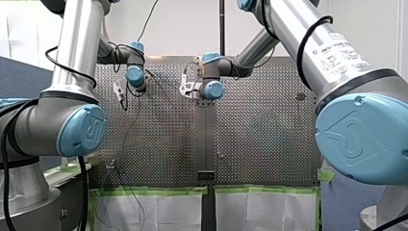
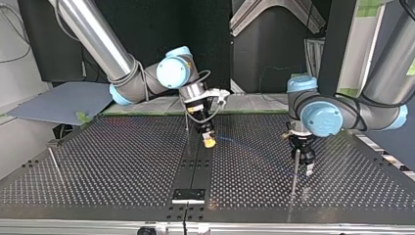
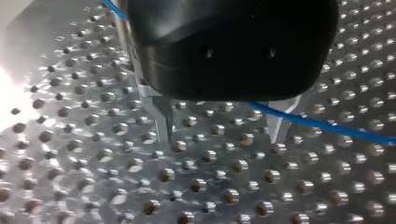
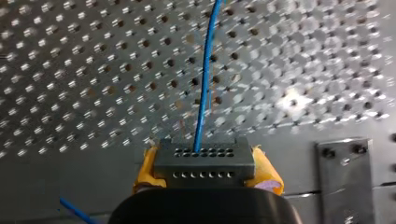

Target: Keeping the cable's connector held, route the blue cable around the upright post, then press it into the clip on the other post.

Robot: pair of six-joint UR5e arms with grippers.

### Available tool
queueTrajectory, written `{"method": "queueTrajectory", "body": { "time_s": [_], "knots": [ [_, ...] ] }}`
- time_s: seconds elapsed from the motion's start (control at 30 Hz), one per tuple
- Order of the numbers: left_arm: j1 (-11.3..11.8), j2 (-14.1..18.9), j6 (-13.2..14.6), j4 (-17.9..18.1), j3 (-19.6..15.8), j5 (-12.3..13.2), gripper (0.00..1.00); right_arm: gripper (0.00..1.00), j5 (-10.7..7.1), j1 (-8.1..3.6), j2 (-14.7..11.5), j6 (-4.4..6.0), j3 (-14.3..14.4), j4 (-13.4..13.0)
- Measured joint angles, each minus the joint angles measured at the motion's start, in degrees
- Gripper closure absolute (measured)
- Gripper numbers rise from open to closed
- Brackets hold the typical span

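Tabletop (image 4: 93, 70): connector (image 4: 204, 161) in right claw (image 4: 205, 168) (yellow-padded)

You can read one mark with confidence: in the front view, the "UR" emblem embossed on the round blue plastic joint cap (image 1: 82, 131) of my left arm (image 1: 72, 53). The larger blue cap (image 1: 365, 137) on my right arm (image 1: 293, 33) bears the same emblem, but fainter. A white printed label (image 1: 342, 52) on that arm carries lines too small to read.
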Motion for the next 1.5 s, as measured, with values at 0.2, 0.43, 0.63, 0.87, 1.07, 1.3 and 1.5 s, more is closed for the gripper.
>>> {"method": "queueTrajectory", "body": {
  "time_s": [0.2,0.43,0.63,0.87,1.07,1.3,1.5],
  "knots": [
    [-0.80,-1.83,0.28,-1.34,0.00,-0.13,0.00,1.00,1.52,-0.18,0.11,-0.10,2.73,-0.22],
    [-1.16,-2.35,-0.02,-1.58,0.00,-0.90,0.00,1.00,2.61,-0.32,1.71,-0.20,4.20,-0.27],
    [-1.31,-2.36,-0.19,-1.57,0.00,-2.21,0.00,1.00,4.65,-0.40,5.03,-0.20,4.83,-0.35],
    [-1.41,-2.37,-0.20,-1.32,0.00,-2.69,0.00,1.00,5.34,-0.59,8.88,-0.21,5.01,-0.79],
    [-1.47,-2.37,-0.23,-1.20,0.00,-2.82,0.00,1.00,5.40,-0.89,12.38,0.05,5.02,-1.82],
    [-1.48,-2.37,-0.01,-0.92,0.00,-2.87,0.00,1.00,5.40,-1.04,16.38,0.12,5.23,-3.00],
    [-1.32,-2.39,-0.01,0.22,0.00,-2.30,0.00,1.00,5.36,-1.36,18.05,0.41,6.15,-5.32]
  ]
}}
